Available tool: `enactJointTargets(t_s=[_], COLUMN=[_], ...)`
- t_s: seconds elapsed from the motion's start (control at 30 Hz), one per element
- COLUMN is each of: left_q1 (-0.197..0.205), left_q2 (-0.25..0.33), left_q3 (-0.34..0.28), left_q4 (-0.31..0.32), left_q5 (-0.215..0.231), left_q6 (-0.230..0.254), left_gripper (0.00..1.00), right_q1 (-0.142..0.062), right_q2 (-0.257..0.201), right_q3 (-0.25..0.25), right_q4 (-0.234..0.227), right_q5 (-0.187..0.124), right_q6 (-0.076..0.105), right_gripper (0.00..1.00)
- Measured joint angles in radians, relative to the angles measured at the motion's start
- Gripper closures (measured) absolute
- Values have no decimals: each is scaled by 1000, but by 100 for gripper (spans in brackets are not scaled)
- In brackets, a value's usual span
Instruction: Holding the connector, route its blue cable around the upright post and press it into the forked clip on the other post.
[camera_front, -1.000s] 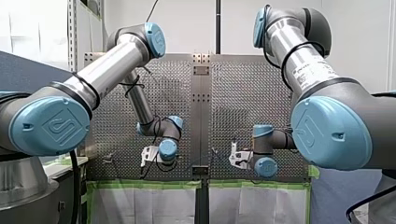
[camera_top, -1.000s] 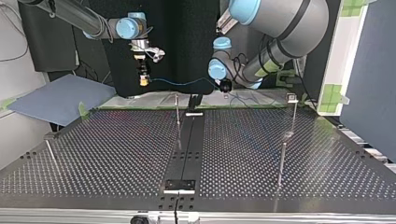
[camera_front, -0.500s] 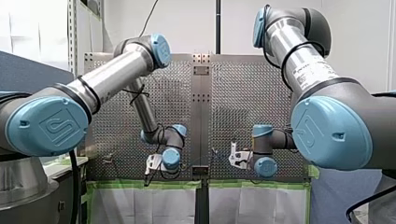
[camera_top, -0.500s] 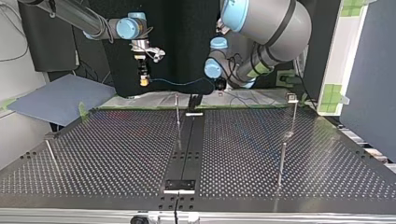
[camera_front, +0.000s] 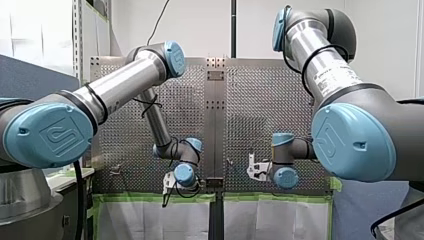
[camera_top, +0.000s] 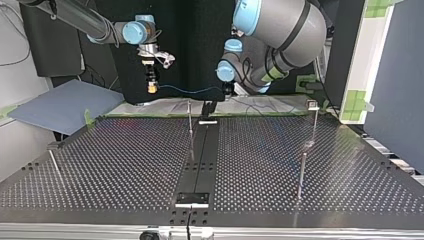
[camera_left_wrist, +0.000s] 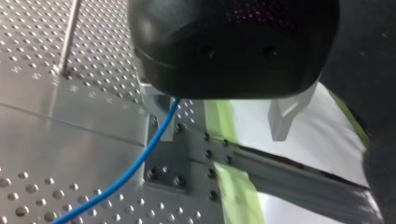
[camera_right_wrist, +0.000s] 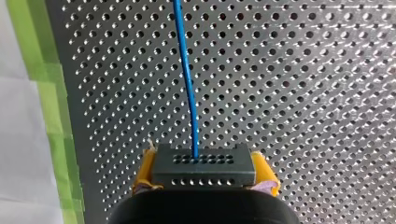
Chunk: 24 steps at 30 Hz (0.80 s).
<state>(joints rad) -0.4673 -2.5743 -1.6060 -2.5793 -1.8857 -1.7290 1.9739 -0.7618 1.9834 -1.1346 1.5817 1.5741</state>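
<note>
Pinching the dark connector (camera_right_wrist: 204, 164) between the yellow pads of my right gripper (camera_right_wrist: 204, 170), with the blue cable (camera_right_wrist: 187, 79) leaving straight ahead of it. Holding the fingers of my left gripper (camera_left_wrist: 220, 119) spread, with the cable passing just beside one finger and, as far as can be judged, not clamped.

In the top view, carrying connector and cable in the air beyond the far edge of the table (camera_top: 125, 165). Connector to the left of the upright post (camera_top: 190, 121), cable in a shallow sag from there to the right, up to my left gripper. Not yet around the post, and well apart from the small head on the far right post, probably the forked clip (camera_top: 313, 104).

To do the routing well:
- Keep the pinch on the connector firm and square, to avoid twisting the cable.
- Lower the span below the top of the post before sweeping; otherwise a risk of passing over it.
- Lead with my right gripper and use the left one only as a loose guide, letting the cable slide.
- Keep a light tension and avoid hard pulling, the thin post being likely to bend.
- Bring the cable above the slot of the fork, line it up, and only then press down.
</note>
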Motion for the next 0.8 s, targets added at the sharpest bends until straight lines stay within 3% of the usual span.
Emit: enactJointTargets(t_s=[0.43, 0.6, 0.8], left_q1=[17, 23, 26], left_q2=[0, 0, 0], left_q3=[0, -1, -1], left_q4=[95, 102, 103], left_q5=[108, 150, 204], left_q6=[-107, -150, -204], left_gripper=[0, 0, 0], right_q1=[3, 4, -2], right_q2=[0, 0, 1], right_q3=[-13, -20, -34], right_q4=[33, 37, 44], right_q5=[-6, -28, -63], right_q6=[-53, -59, -52], right_gripper=[100, 100, 100])
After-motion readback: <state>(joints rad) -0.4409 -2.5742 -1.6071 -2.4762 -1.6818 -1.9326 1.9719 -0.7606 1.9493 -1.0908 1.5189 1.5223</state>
